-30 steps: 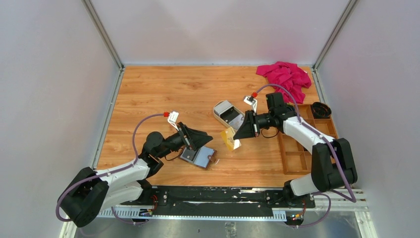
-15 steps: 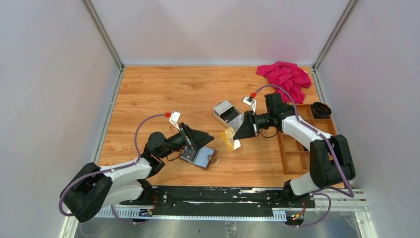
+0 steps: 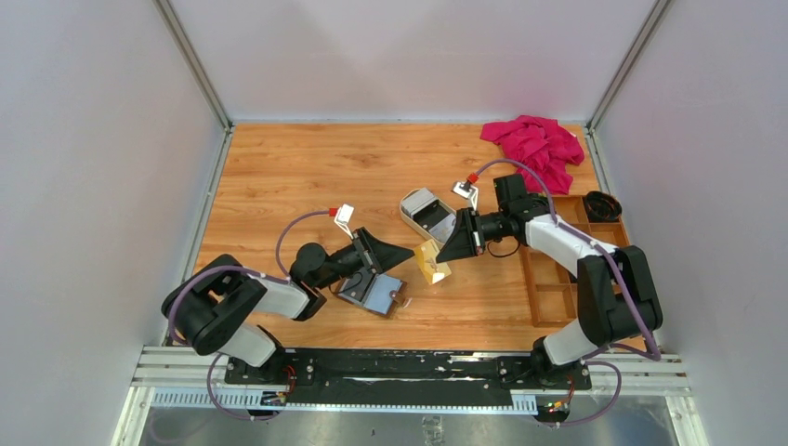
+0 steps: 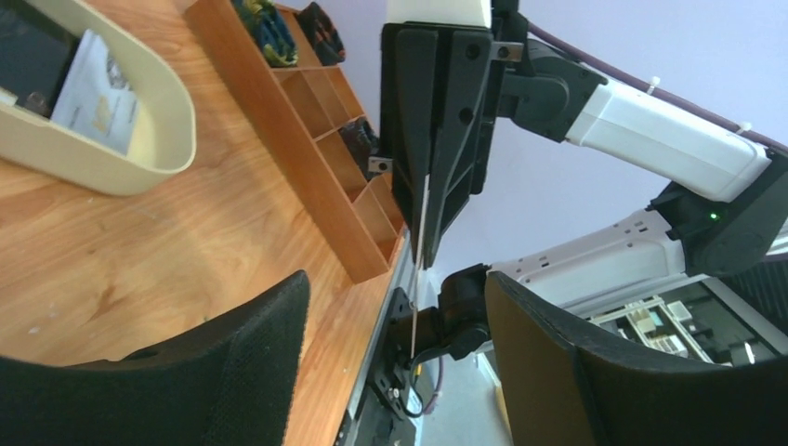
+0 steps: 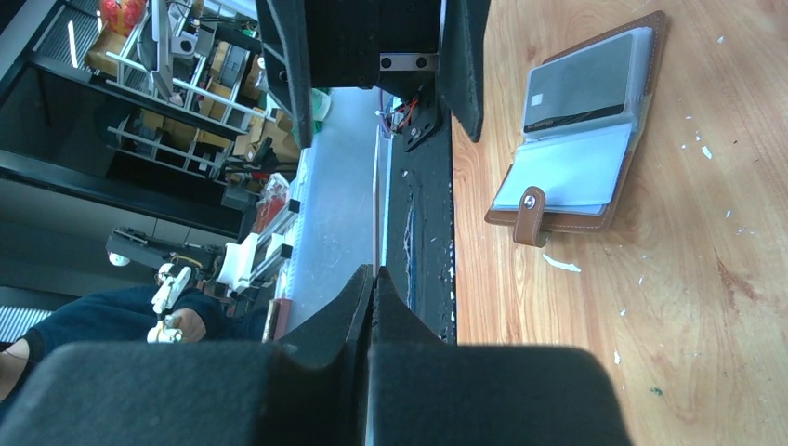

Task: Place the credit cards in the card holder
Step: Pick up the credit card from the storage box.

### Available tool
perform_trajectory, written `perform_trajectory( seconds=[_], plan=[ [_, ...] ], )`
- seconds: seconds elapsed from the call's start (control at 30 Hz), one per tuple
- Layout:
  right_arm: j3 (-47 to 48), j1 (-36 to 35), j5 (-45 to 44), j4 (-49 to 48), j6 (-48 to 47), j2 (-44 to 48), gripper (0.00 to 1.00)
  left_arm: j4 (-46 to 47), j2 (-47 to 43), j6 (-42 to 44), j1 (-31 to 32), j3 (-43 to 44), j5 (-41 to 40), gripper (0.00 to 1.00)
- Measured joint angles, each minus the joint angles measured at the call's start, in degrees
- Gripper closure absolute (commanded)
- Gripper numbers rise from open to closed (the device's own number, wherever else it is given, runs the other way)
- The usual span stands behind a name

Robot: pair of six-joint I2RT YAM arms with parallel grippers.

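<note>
Wooden table top with clutter on its right half

A crumpled magenta cloth lies in the far right corner. A cream oval tray sits near the middle, tilted to the table's edges. A wooden compartment box runs along the right edge, a round black object in its far end and dark patterned items in other cells. White flecks dot the wood.

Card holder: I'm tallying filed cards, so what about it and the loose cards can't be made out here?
Top view: the left gripper overlaps the card holder at one edge; pockets too small to read.
Right wrist view: the held card shows edge-on only, face unseen.
Left wrist view: the frame edge cuts off the cream tray; its cards are uncountable.
</note>
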State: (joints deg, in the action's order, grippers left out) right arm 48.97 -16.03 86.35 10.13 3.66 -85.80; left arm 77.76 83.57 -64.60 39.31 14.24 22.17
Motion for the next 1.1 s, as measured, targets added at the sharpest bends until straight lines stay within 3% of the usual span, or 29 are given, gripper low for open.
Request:
perform_trajectory(
  seconds=[0.23,0.57,0.67,0.77,0.83,0.93,1.03,1.1],
  plan=[
    [0.0,-0.1,0.0,0.0,0.0,-1.4,1.0,4.3,4.6,-2.0,1.4,3.0,0.8,0.52],
    [0.0,-0.2,0.0,-0.1,0.0,-1.7,1.0,5.0,7.6,-2.6,1.7,3.8,2.1,0.66],
    [0.0,-0.5,0.0,-0.1,0.0,-2.0,1.0,4.9,7.9,-2.8,1.7,4.1,2.4,0.79],
    [0.0,-0.7,0.0,-0.1,0.0,-2.2,1.0,4.9,7.9,-2.9,1.7,4.4,2.9,1.0],
    [0.0,-0.8,0.0,-0.1,0.0,-2.3,1.0,4.9,7.9,-2.8,1.7,4.5,3.3,1.0],
    [0.0,-0.9,0.0,0.0,0.1,-2.3,0.71,4.8,7.9,-2.4,1.7,4.5,3.7,1.0],
    [0.1,-0.9,0.0,0.1,-0.3,-2.3,0.53,2.9,6.9,-1.0,1.7,4.5,4.3,1.0],
    [0.2,-1.0,-0.3,0.8,-1.7,-2.1,0.47,0.3,5.0,0.6,1.7,4.5,4.8,1.0]
  ],
)
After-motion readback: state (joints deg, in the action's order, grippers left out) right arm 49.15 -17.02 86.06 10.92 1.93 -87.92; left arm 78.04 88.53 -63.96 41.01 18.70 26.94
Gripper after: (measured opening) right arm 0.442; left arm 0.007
